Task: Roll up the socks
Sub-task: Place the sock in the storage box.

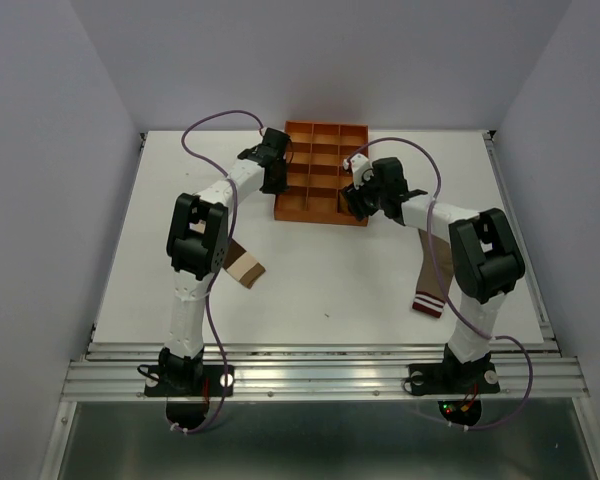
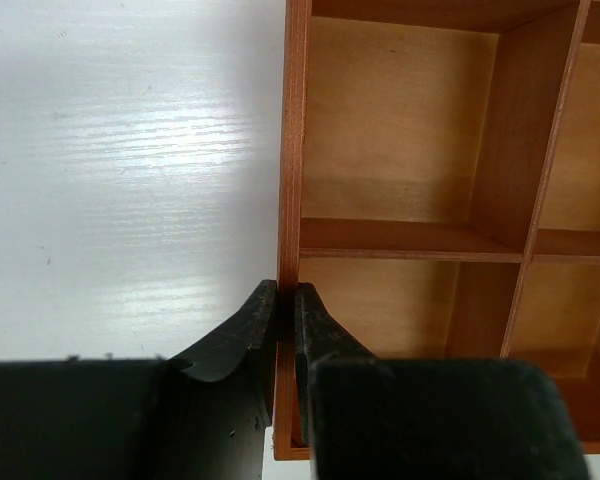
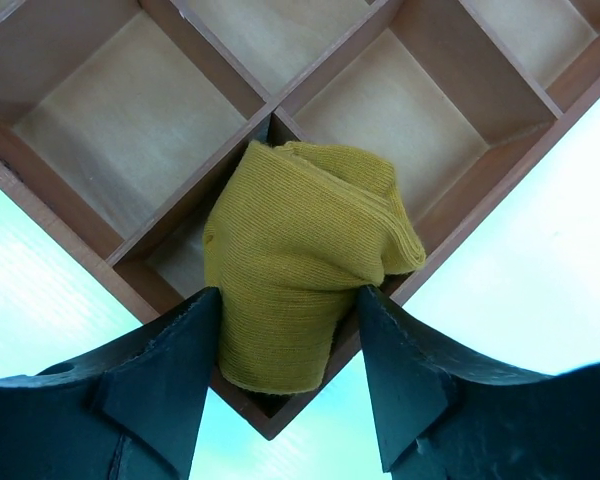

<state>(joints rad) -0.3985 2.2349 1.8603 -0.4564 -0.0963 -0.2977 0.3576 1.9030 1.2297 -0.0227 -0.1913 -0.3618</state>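
The mustard-yellow sock [image 3: 300, 230] is bunched into a roll between my right gripper's [image 3: 285, 300] fingers, which are opening to let it go. It sticks out of the near right corner compartment of the orange tray [image 3: 70, 235]. My left gripper [image 2: 287, 295] is shut on the tray's left wall [image 2: 292, 150], one finger on each side. In the top view the left gripper [image 1: 273, 172] is at the tray's [image 1: 325, 130] left side and the right gripper [image 1: 352, 203] at its front right corner. The cream banded sock [image 1: 246, 268] lies by the left arm. The taupe sock [image 1: 432, 290] lies by the right arm.
The tray's other compartments that show hold nothing. Purple cables loop over both arms. The white table ends at metal rails at the front [image 1: 320, 375] and right [image 1: 520, 240]. Grey walls stand on three sides.
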